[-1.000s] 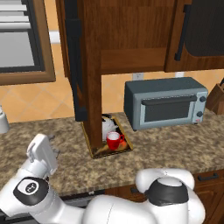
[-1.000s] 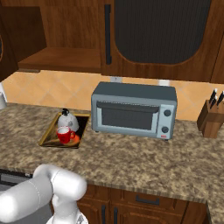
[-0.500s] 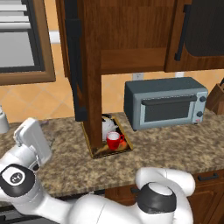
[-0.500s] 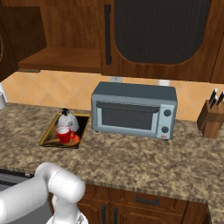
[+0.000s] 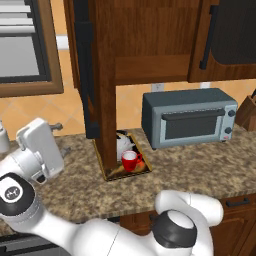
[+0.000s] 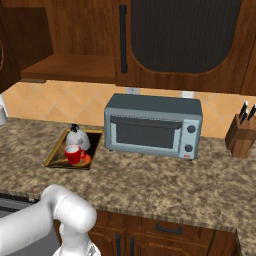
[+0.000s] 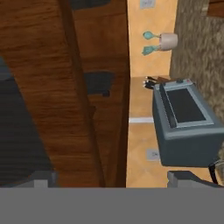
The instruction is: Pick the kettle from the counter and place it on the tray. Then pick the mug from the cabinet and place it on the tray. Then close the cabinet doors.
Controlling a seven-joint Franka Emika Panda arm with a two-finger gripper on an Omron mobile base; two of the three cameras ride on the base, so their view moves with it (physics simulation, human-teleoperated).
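The tray [image 5: 141, 169] [image 6: 56, 159] lies on the granite counter [image 5: 200, 170] [image 6: 165, 185], left of the toaster oven. On it stand the white-grey kettle [image 5: 124, 144] [image 6: 78, 138] and, in front of it, the red mug [image 5: 130, 160] [image 6: 74, 153]. Above it the cabinet [image 5: 150, 45] [image 6: 70, 62] is open, its shelf bare. One cabinet door [image 5: 95, 80] [image 7: 48, 100] swings out toward me and hides the tray's left part in the left base view. My gripper [image 5: 57, 136] [image 7: 111, 180] is open and holds nothing, left of that door and above the counter.
A grey toaster oven [image 5: 190, 117] [image 6: 152, 125] [image 7: 183, 118] stands right of the tray. A knife block [image 6: 242, 132] is at the far right. A white cylinder [image 5: 2, 140] sits at the left edge. A door with a black panel [image 6: 180, 35] stands shut above the oven.
My hand has risen at the left of the left base view, nearer the open door's height. The arm's elbow has swung lower. Tray, kettle and mug have not moved.
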